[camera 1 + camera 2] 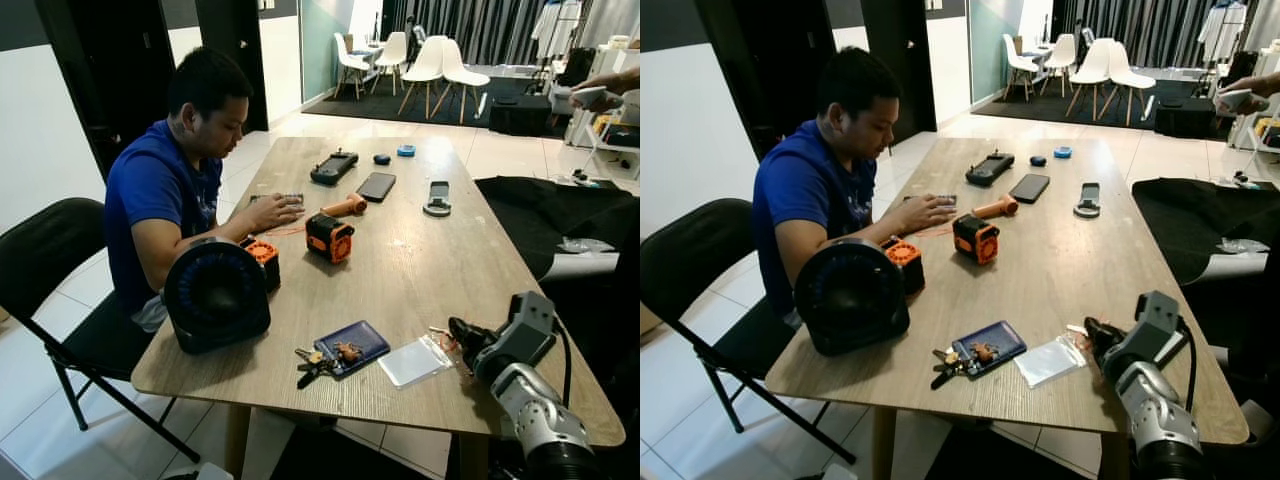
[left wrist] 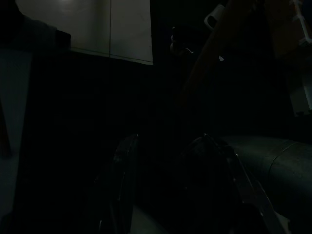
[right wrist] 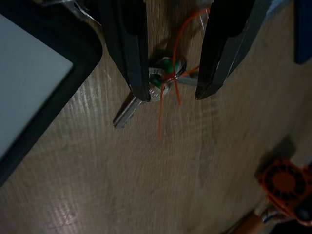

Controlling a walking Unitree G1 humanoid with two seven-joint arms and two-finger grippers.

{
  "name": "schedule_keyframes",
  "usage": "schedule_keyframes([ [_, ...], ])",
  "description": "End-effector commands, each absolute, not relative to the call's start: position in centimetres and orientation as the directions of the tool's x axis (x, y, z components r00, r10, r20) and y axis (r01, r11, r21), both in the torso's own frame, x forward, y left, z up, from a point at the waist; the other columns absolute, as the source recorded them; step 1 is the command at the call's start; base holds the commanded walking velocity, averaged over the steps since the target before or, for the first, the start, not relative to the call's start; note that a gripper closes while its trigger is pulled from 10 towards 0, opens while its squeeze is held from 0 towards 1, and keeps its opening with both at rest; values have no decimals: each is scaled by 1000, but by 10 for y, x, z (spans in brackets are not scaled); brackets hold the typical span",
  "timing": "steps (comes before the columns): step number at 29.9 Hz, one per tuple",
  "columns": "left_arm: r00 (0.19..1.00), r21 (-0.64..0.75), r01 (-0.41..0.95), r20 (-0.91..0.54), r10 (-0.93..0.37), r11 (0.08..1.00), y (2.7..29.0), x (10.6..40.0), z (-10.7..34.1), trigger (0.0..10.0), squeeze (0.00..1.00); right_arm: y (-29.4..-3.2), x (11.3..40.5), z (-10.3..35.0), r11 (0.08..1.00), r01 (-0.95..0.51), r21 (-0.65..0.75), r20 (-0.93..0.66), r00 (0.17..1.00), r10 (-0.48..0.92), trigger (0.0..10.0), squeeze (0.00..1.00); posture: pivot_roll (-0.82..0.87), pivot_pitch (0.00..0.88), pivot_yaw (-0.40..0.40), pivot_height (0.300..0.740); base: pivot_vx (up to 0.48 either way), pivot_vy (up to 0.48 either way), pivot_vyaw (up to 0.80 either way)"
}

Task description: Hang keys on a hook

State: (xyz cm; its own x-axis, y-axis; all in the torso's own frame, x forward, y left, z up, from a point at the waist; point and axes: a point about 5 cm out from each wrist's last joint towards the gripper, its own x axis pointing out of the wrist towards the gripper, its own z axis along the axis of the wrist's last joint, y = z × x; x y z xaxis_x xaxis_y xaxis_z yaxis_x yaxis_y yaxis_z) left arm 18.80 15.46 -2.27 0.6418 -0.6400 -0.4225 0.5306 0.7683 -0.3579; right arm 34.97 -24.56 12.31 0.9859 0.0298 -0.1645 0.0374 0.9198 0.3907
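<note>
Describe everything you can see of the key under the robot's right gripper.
The key is silver metal, lying flat on the wooden table with its blade pointing away from the fingers. Its head carries a green tag or cover and a thin orange cord looped through it. The right gripper is open, its two black fingers straddling the key's head; one finger appears to touch it. A dark tablet-like slab lies beside it.
</note>
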Motion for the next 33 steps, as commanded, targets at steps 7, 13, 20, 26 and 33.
schedule_keyframes([
  [7,634,-348,525,-448,-630,776,162,184,-26,10000,0,-244,353,121,956,12,295,-220,974,56,10000,0,62,99,46,740,0,0,0],
  [13,635,-347,525,-449,-629,777,162,185,-26,10000,0,-244,356,123,964,-4,267,-222,973,65,10000,0,64,97,45,740,0,0,0],
  [20,636,-345,525,-449,-628,778,163,185,-27,10000,0,-242,356,121,967,-16,254,-226,971,76,10000,0,64,96,47,740,0,0,0],
  [26,636,-344,525,-449,-628,778,163,185,-27,10000,0,-241,356,120,965,-24,262,-222,971,85,1294,0,64,95,46,740,0,0,0],
  [33,637,-342,527,-448,-628,778,163,186,-27,10000,0,-241,356,120,964,-25,266,-219,972,85,0,0,64,95,46,740,0,0,0],
])
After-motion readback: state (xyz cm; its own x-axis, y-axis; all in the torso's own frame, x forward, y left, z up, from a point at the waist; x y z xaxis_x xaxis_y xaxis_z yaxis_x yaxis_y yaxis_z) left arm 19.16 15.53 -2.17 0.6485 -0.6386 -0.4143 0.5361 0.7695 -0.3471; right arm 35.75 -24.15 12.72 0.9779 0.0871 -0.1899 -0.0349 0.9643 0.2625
